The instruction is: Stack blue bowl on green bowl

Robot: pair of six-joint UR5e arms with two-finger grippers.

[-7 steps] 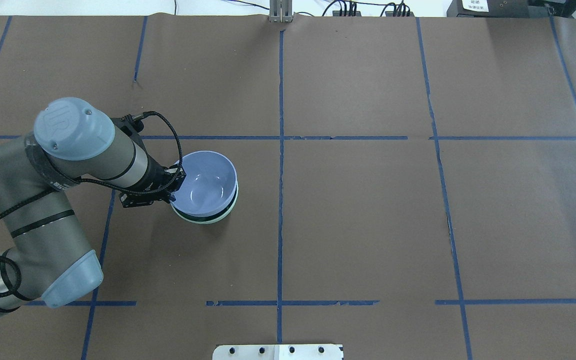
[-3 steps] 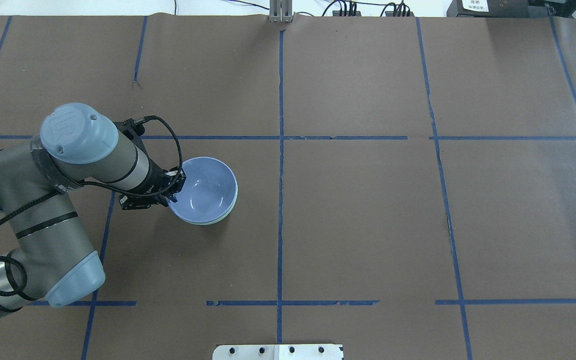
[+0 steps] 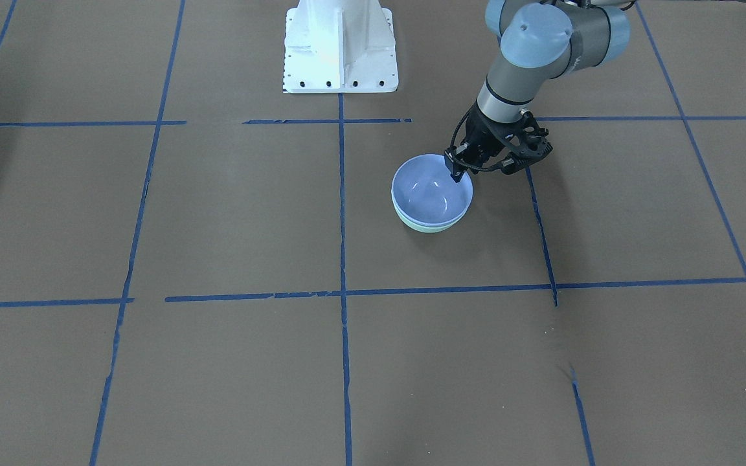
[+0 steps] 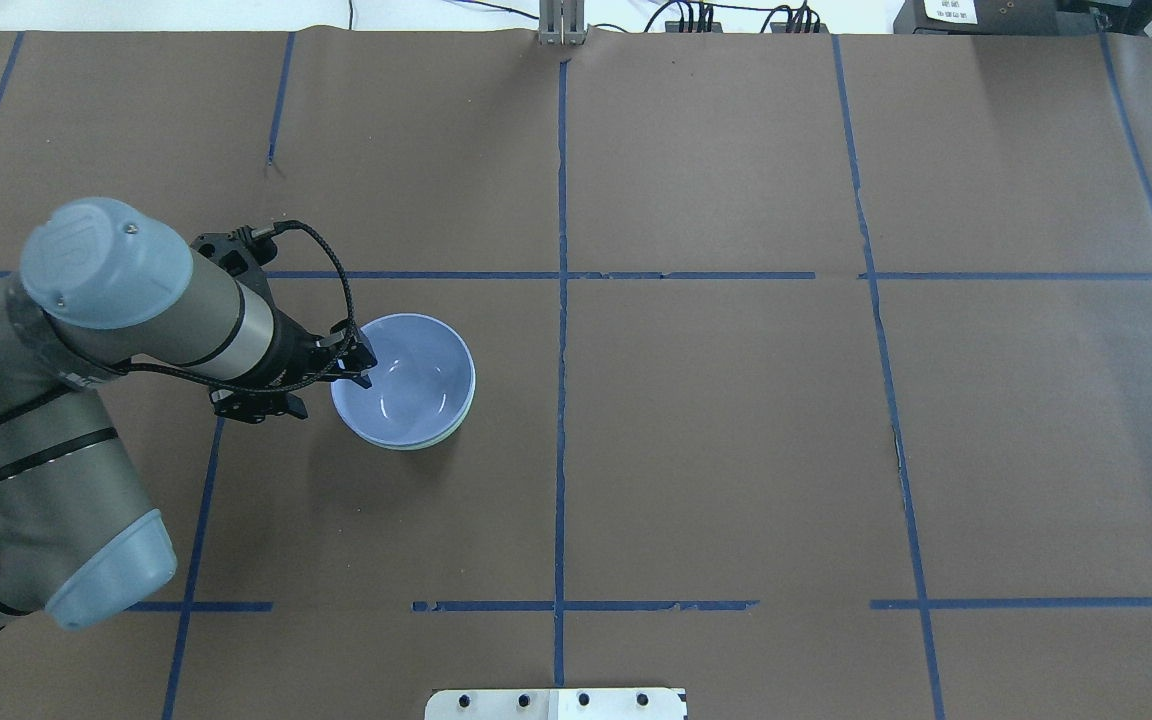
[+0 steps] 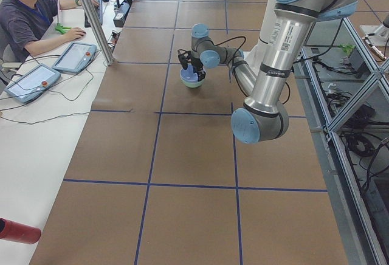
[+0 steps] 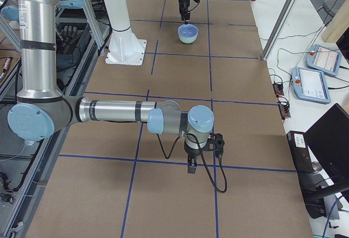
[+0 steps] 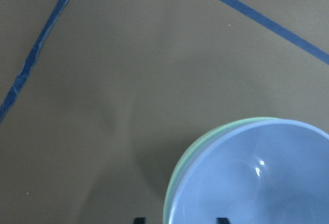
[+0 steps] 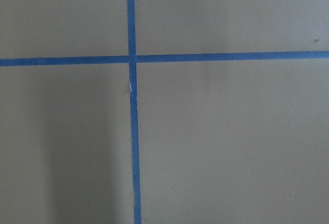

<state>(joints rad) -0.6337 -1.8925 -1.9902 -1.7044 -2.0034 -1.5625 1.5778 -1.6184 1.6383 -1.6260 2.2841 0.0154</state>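
Parted and gripping nothing, the left jaws straddle the left-hand rim of the blue bowl [image 4: 406, 385] in the overhead view, 1 finger inside and 1 outside. That bowl sits nested upright in the green bowl [image 3: 428, 227], left of centre on the worktop [image 4: 736, 450]; only a thin green edge shows beneath it. Stacking looks done. Both bowls lie just right of the jaws, so the clean exit is probably straight up. The right jaws, well apart on the right arm [image 6: 114, 111], are open.
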